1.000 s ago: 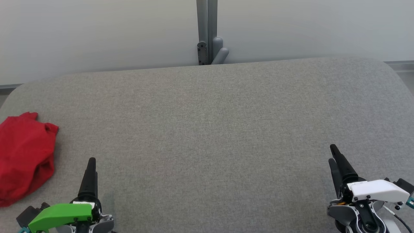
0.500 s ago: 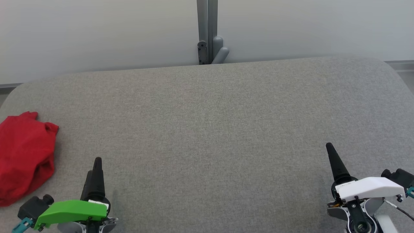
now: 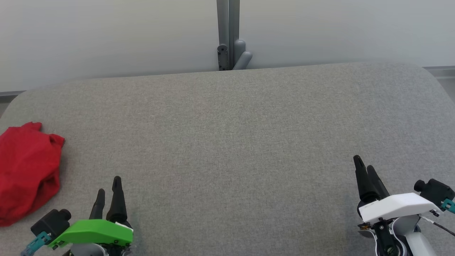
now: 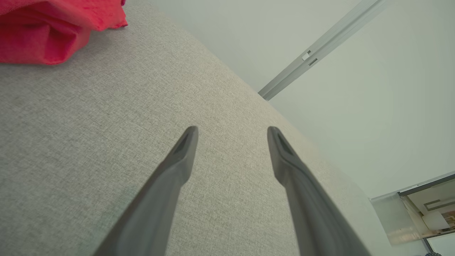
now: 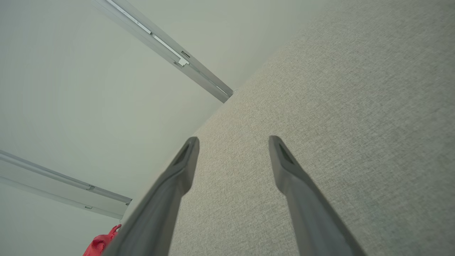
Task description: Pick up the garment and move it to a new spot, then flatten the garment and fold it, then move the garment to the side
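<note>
You have one red garment (image 3: 26, 170) on one grey table (image 3: 227, 142). Your left gripper (image 3: 108, 185) and right gripper (image 3: 363, 163) both stand spread wide, holding nothing.

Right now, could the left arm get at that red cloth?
Probably yes: the cloth lies just left of the open left pincer, with bare grey table between them.

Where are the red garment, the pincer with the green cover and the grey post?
red garment (image 3: 28, 170): head view, middle of the crumpled cloth.
left pincer (image 3: 108, 185): head view, midway between its fingertips.
grey post (image 3: 228, 28): head view, upper shaft.
</note>
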{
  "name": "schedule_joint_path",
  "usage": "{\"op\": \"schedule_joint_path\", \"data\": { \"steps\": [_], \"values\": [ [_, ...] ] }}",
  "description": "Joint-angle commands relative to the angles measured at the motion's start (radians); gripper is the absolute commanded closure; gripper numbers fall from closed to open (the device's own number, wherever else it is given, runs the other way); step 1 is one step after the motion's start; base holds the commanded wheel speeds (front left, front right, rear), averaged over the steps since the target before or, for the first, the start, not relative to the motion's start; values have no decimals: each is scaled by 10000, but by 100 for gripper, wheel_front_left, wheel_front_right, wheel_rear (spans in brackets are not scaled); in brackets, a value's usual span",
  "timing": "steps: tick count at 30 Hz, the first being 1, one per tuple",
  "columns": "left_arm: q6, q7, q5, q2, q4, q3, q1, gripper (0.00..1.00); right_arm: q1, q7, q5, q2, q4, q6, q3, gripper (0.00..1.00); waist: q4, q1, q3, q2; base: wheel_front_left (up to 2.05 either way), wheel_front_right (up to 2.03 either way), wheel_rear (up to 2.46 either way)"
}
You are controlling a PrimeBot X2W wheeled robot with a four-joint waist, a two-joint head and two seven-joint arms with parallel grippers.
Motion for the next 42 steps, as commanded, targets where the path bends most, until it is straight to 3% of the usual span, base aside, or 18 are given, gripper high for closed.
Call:
{"op": "schedule_joint_path", "data": {
  "steps": [1,12,42],
  "values": [
    [96,-98,425,115,-71,-47,-62,0,-10,-114,-387,-79,-180,3,30,0,-2,0,4,30,0,0,0],
    [-68,-434,1480,71,-28,-11,-3,0,15,-484,-1528,-88,-383,3,206,0,-15,0,22,38,0,0,0],
    [106,-1198,4767,35,106,-159,151,0,185,-1302,-4948,-72,-229,5,287,0,-14,0,57,59,0,0,0]
  ]
}}
